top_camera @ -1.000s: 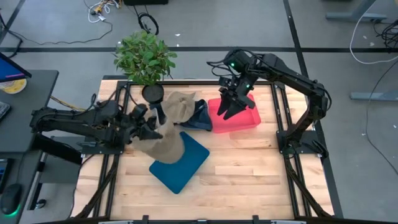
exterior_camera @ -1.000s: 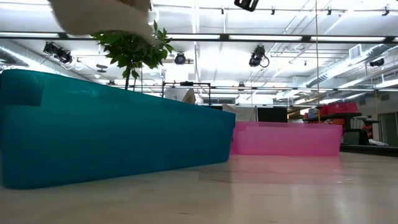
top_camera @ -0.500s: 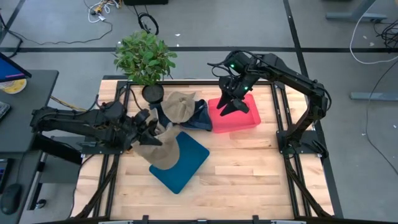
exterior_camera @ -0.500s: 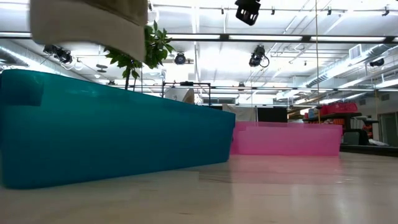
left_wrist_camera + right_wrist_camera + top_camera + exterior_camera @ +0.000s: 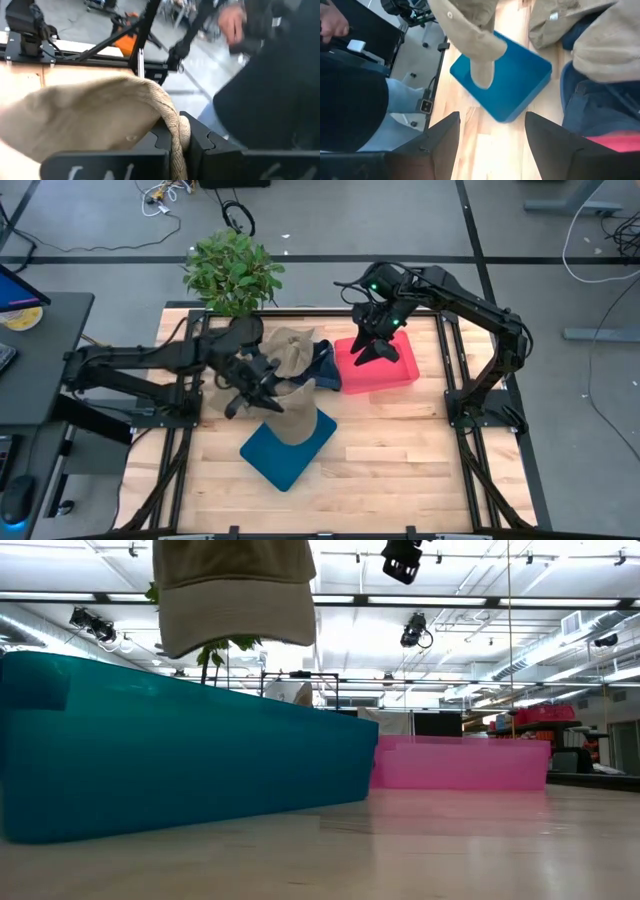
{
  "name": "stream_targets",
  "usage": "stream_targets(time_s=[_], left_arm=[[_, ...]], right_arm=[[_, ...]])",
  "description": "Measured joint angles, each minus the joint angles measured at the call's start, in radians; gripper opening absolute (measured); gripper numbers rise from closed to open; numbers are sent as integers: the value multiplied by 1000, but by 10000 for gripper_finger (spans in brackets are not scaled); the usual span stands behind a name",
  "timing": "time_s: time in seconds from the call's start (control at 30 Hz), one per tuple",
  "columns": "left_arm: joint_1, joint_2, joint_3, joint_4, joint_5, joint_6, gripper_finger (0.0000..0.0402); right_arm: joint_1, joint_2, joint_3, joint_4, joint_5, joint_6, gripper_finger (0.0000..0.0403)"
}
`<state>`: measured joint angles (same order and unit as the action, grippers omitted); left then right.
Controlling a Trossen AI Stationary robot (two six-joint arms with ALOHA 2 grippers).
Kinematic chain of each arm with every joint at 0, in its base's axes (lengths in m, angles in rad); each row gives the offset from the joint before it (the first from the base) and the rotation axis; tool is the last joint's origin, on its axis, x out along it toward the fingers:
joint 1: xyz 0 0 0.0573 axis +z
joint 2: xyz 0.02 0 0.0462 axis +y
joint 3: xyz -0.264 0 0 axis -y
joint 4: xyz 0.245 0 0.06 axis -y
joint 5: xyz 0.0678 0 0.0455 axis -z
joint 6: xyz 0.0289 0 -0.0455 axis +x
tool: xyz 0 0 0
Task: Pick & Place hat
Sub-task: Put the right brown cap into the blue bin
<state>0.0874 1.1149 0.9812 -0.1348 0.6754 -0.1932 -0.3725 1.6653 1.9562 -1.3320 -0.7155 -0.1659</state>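
Roughly midway, I judge: the left claw [image 5: 262, 385] is clamped on one tan hat [image 5: 293, 415], hanging above the single teal bin [image 5: 288, 445], release still to come. Meanwhile the right claw [image 5: 372, 348] hovers open and empty over the one pink bin [image 5: 400, 375]; at least two more caps [image 5: 290, 350] lie heaped between the bins on the surface [image 5: 400, 450].

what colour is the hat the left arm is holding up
Tan, a khaki beige; the hat shows best in the low view, hanging above the teal bin.
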Motion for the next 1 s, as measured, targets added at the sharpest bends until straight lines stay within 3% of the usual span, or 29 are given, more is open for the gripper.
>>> stream_targets(time_s=[0.3, 0.5, 0.77, 1.0], left_arm=[[27, 184, 315, -445, 55, 556, 19], [-1, 291, 448, -604, 45, 807, 19], [-83, 363, 506, -869, -3, 992, 19], [-148, 384, 503, -938, -6, 1017, 19]], right_arm=[[1, 0, -1, -82, 0, 30, 226], [16, 0, -1, -86, 0, 53, 226], [45, 0, -1, -80, 0, 107, 226], [57, 0, -1, -62, 1, 150, 226]])
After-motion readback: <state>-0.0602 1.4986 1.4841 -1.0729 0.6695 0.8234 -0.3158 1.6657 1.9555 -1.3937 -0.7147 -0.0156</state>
